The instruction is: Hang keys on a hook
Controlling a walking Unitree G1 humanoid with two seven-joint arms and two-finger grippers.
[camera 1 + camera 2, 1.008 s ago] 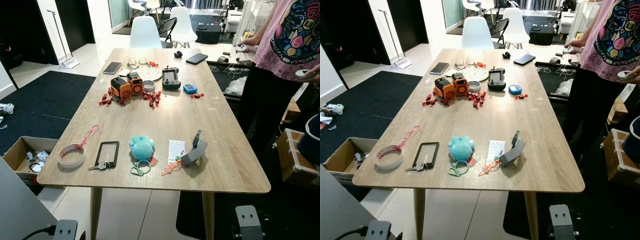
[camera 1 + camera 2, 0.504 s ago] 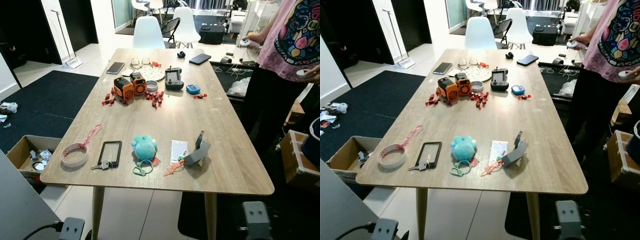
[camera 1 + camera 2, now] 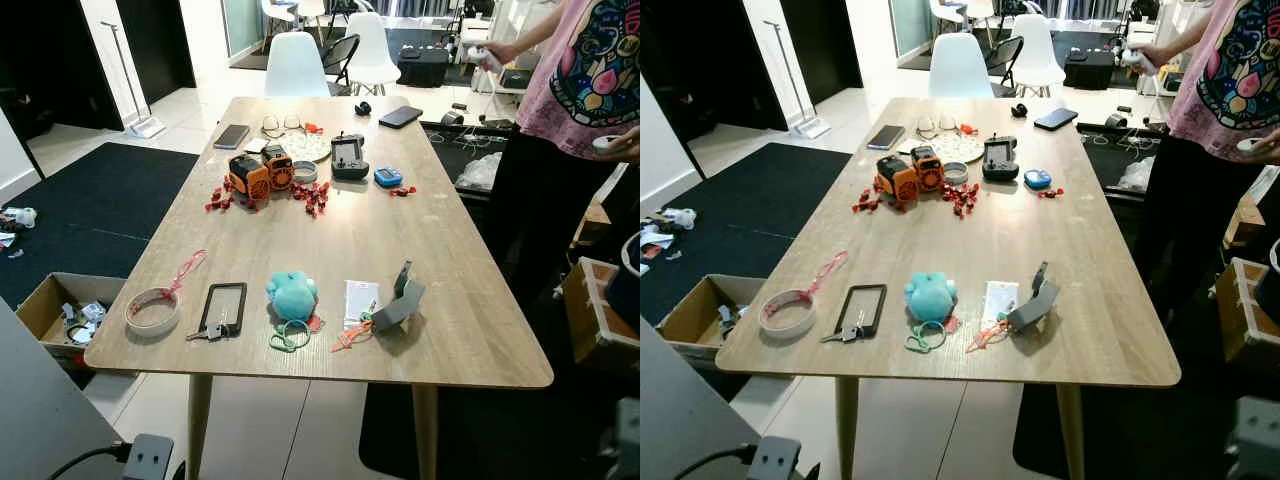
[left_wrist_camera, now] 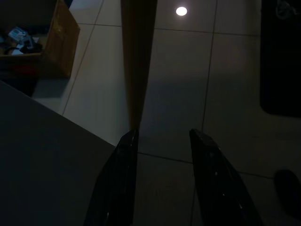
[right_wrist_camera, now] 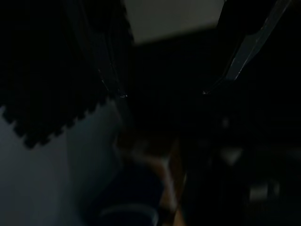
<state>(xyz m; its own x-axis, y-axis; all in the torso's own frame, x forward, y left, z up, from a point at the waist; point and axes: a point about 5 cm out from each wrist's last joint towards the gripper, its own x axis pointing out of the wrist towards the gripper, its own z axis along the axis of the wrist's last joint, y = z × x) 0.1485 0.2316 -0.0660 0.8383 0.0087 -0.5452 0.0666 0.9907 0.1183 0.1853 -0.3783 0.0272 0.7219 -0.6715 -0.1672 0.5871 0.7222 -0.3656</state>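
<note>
Keys [image 3: 205,331] lie on table [image 3: 450,300] near front edge – hook stand [image 3: 400,303] well apart. Left gripper [image 4: 160,141] idle, fingers spread; right gripper [image 5: 162,92] dark, fingers apart.

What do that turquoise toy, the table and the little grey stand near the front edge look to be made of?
The turquoise toy looks like soft plush: fuzzy, rounded, no shine. The table looks like light wood or wood-look laminate, matte, with visible grain streaks. The grey stand is probably hard plastic, judging by its flat, angular, dull faces, though painted metal is possible.
</note>
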